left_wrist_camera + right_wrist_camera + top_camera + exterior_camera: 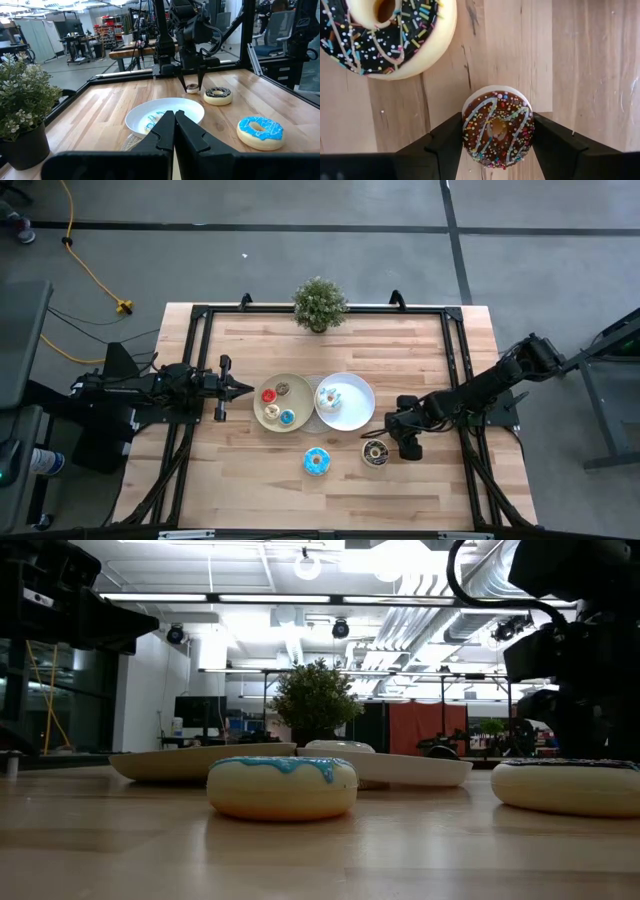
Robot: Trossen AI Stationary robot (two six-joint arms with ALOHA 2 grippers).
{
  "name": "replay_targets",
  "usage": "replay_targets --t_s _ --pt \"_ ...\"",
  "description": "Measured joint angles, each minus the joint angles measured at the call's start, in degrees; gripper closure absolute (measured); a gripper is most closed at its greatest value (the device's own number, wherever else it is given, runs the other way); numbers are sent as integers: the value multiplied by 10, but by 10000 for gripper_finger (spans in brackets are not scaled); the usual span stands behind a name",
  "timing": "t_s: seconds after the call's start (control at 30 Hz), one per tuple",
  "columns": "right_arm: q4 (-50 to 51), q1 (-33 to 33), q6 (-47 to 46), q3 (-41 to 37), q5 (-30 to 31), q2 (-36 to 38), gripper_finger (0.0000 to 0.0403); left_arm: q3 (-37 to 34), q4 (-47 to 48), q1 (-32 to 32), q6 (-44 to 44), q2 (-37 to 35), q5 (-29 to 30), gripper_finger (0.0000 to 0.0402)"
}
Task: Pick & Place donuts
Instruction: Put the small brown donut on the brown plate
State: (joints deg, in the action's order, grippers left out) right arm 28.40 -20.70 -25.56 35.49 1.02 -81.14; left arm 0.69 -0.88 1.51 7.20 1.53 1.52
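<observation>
as if poised, right claw [498, 142] astride small brown donut [498, 127]

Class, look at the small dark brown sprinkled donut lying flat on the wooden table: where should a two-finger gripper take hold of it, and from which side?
Grip the small dark brown sprinkled donut across its outer rim, coming straight down from above. It lies flat, so only its rounded sides offer opposing faces. The right gripper already straddles it this way, fingers open.

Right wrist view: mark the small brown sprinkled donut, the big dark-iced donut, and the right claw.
Small brown sprinkled toy donut [498, 127], right wrist view, on its icing beside the centre hole.
Large dark-iced sprinkled toy donut [415, 35], right wrist view, on its iced ring.
Right claw [498, 150], right wrist view, midway between its open fingertips.
</observation>
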Motion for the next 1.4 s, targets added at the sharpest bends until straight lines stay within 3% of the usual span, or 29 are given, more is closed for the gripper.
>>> replay_targets --t_s 0.33,0.53,1.0,1.4 --pt "-4 4 0 3 -3 26 194 0 0 0 0 0 0 401" --pt "23 24 8 50 -2 36 194 0 0 0 0 0 0 401" --pt "49 103 71 214 0 25 194 0 0 0 0 0 0 401" --pt "101 159 168 411 -1 -92 194 0 0 0 0 0 0 401"
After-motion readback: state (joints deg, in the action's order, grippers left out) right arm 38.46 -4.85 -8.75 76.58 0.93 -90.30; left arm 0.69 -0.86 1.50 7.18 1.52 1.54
